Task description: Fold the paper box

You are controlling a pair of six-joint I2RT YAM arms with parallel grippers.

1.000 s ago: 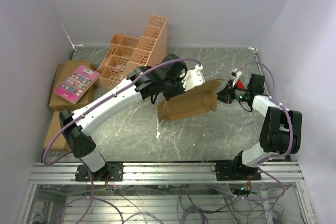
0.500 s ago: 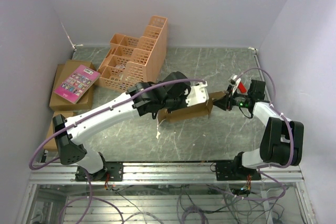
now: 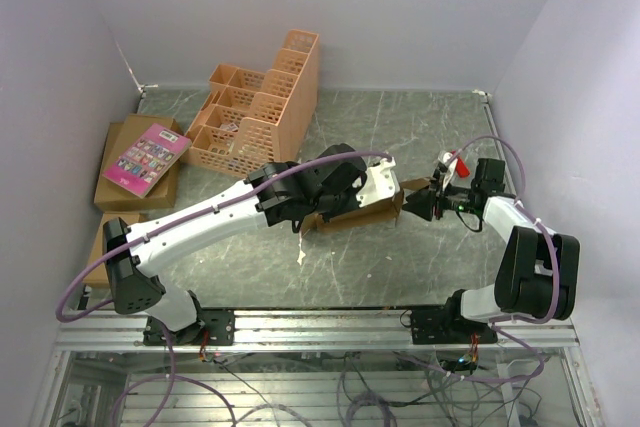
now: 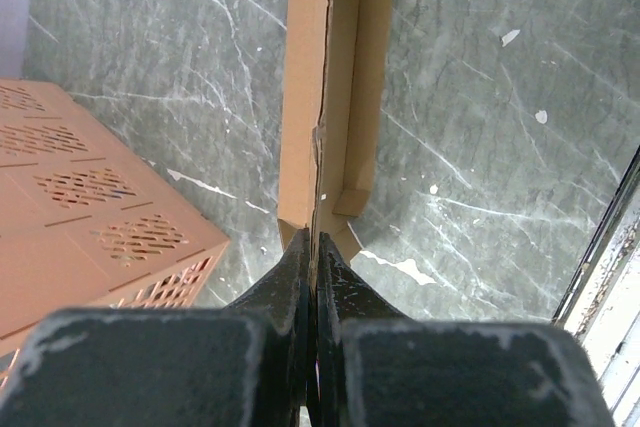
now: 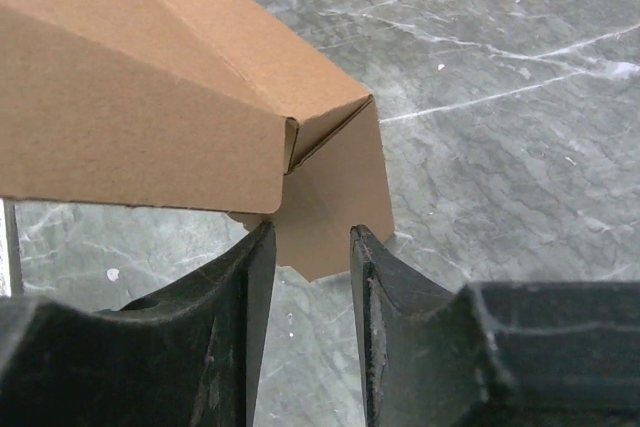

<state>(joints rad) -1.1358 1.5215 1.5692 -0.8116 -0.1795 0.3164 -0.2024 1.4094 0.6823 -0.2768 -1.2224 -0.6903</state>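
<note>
The paper box (image 3: 355,213) is a shallow brown cardboard tray held up above the table's middle, with its long walls folded up. My left gripper (image 3: 320,210) reaches down over the box's left end, its fingers mostly hidden under the wrist. In the left wrist view this gripper (image 4: 315,247) is shut on the top edge of a long wall of the box (image 4: 335,97). At the right end my right gripper (image 3: 424,199) stands open. In the right wrist view a loose end flap (image 5: 335,197) of the box (image 5: 130,97) hangs just past that gripper (image 5: 308,239), touching neither finger.
An orange lattice crate (image 3: 262,107) stands at the back left, close to the left wrist (image 4: 90,247). A pink book (image 3: 147,157) lies on brown cartons (image 3: 120,192) by the left wall. A white smear (image 3: 300,252) marks the table, and a metal rail (image 3: 320,327) runs along the near edge.
The left arm has brought the box a little toward the table's near edge. The right gripper has opened and let go of the end flap.
</note>
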